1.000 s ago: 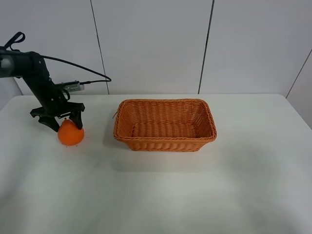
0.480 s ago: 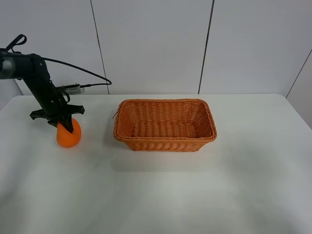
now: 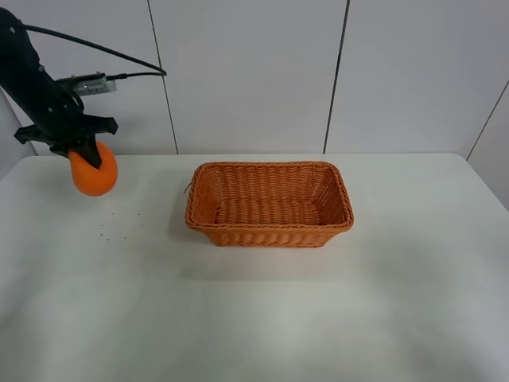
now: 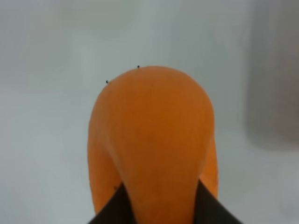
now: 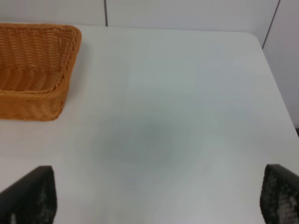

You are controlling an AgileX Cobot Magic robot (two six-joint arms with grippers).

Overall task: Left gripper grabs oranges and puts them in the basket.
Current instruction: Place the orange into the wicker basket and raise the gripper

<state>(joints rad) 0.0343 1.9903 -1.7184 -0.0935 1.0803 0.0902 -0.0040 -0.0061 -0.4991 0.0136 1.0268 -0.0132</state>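
One orange (image 3: 94,173) is being gripped by the left gripper (image 3: 82,153), whose two fingers (image 4: 110,215) are being pressed against the fruit's upper sides. It is being held in the air above the white table (image 3: 254,318), at about ten o'clock from the one wicker basket (image 3: 270,233) and well apart from it. A few tiny dark specks (image 3: 119,223) are being shown on the table at about five o'clock from the fruit, while the right gripper (image 5: 154,196) is being held wide open well away from the basket, nothing between its two fingertips (image 5: 28,196).
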